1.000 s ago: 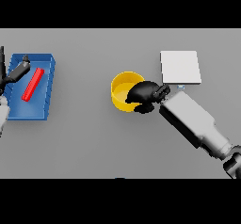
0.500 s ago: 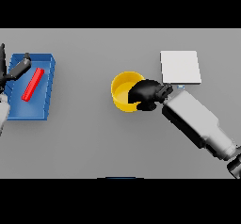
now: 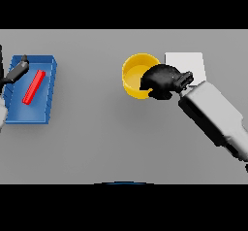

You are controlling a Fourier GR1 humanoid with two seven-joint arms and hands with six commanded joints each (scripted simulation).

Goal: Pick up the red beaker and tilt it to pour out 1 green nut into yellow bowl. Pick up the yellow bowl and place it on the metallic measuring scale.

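Yellow round bowl (image 3: 135,74): you see it lifted above the grey table (image 3: 106,138), right of the middle, just left of the scale; whether it touches the scale you cannot tell.
Right hand (image 3: 162,81): your dark hand sits at the bowl's right rim, fingers curled over the edge and gripping it.
Right arm (image 3: 215,118): white and grey, it comes in from the lower right.
Scale (image 3: 189,64): a pale square metallic plate, partly covered by your right hand and wrist.
Red beaker (image 3: 34,87): a slim red piece lying tilted inside the blue rectangular tray (image 3: 46,111) at the left.
Left hand (image 3: 14,72): you find it at the tray's upper left corner, with a finger stretched out straight over the rim, holding nothing.
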